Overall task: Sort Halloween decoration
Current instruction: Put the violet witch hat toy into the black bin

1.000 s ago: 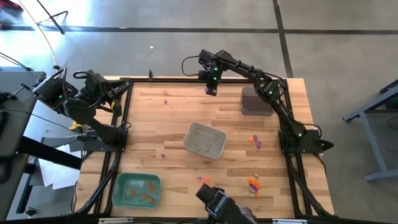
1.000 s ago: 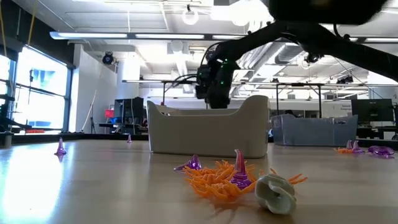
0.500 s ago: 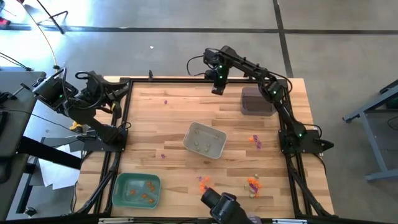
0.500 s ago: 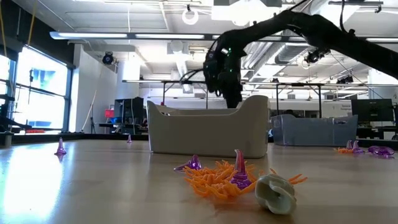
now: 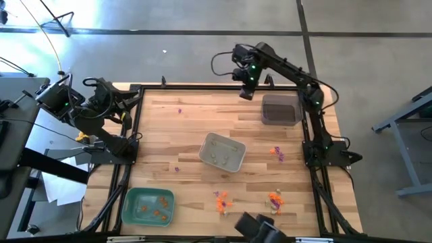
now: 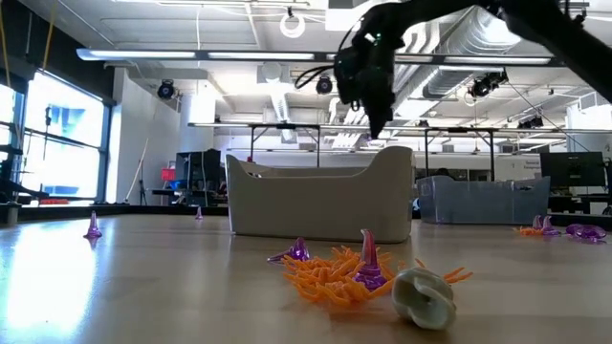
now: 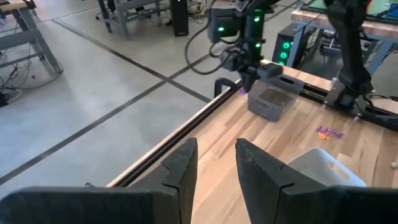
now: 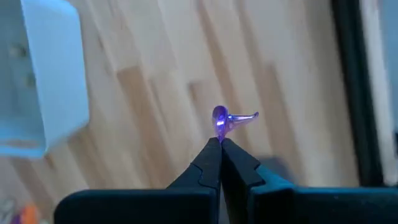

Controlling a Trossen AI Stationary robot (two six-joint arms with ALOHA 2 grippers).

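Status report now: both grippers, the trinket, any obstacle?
Right gripper shut on purple trinket, raised at the table's far edge beside the dark tray. Left gripper parked at left edge, fingers apart, empty. No obstacle seen.

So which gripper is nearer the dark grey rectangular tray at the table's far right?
Right. The right gripper hangs just beside the dark grey tray, pinching a purple trinket. The left gripper sits parked across the table at its left edge.
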